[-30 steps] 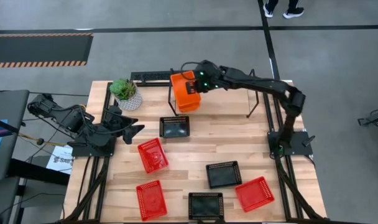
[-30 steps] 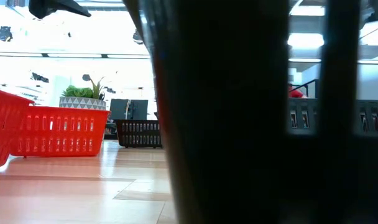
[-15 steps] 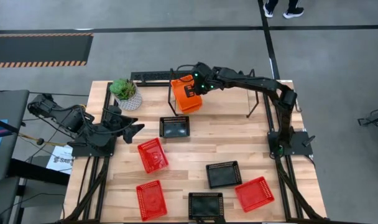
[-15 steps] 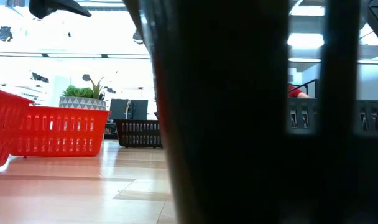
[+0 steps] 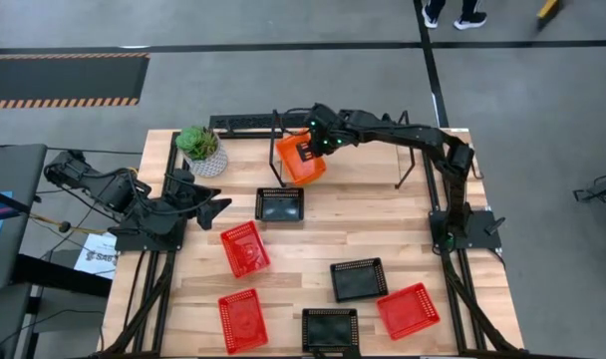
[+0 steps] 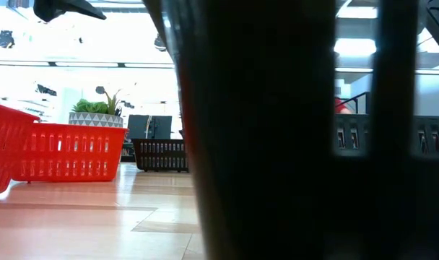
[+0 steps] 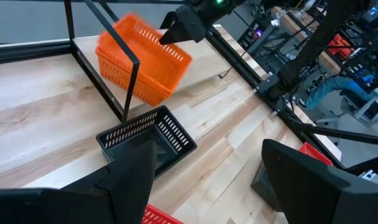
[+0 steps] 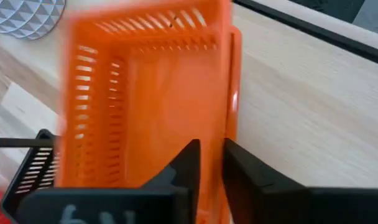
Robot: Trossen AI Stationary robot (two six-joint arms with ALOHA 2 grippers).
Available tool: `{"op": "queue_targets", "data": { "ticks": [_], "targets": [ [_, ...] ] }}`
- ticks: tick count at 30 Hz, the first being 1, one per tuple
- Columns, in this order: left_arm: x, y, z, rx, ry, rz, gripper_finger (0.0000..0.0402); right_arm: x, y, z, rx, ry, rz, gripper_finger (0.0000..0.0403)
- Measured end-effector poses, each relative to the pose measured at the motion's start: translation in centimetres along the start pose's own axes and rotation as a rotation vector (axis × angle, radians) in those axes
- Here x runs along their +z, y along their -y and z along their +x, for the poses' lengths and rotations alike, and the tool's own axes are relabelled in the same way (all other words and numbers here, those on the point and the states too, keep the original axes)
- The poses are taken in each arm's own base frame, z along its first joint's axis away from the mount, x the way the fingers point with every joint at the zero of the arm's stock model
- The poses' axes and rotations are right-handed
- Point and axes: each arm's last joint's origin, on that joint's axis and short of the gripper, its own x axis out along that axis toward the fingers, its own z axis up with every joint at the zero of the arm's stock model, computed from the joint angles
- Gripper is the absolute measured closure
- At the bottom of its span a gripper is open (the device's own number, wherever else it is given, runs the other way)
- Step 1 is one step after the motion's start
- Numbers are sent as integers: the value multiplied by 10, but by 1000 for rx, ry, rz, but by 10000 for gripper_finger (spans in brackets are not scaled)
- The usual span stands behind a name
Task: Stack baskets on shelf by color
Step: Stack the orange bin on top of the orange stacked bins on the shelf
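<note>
Six baskets, red (image 5: 244,248) and black (image 5: 359,279), wait across the near bench (image 5: 333,234) beside the idle left gripper (image 5: 205,202) (jaws spread wide); beyond, the right gripper (image 5: 311,148) has lowered the orange stack (image 5: 298,160) onto the shelf (image 7: 83,43), jaws now loosening on its rim, suggesting a placement nearly done.

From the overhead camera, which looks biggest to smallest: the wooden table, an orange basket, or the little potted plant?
1. Table, by far the largest.
2. Orange basket, at the right gripper.
3. Potted plant, only slightly smaller than the basket; close.
</note>
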Motion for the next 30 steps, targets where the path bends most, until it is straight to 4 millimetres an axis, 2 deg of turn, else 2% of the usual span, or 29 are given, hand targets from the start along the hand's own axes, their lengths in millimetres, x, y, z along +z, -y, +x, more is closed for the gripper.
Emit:
{"op": "queue_targets", "data": {
  "ticks": [8,13,18,25,30],
  "targets": [
    [0,0,0,0,-1,0,123,-2,1,0,3,-25,-37,229],
    [0,0,0,0,0,0,123,1,4,0,-3,-22,-46,198],
    [0,0,0,0,-1,0,123,2,6,0,-13,-16,-91,189],
    [0,0,0,0,0,1,123,1,5,0,-32,-4,-126,197],
    [0,0,0,0,1,-1,123,-5,6,7,-42,-18,-140,194]
  ]
}}
